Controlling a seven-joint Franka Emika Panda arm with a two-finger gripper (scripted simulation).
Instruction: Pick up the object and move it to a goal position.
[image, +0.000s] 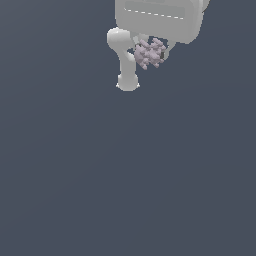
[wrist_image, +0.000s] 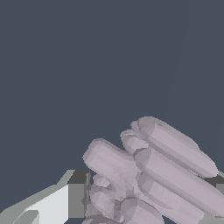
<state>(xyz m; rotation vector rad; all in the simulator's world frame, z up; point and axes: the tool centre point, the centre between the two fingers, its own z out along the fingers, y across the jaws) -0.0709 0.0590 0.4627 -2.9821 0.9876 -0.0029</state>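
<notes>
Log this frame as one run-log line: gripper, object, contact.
gripper: shut on object | object: pinkish-mauve lumpy cluster, between the fingers | surface: plain dark grey, nothing else visible | goal marker: none in view
</notes>
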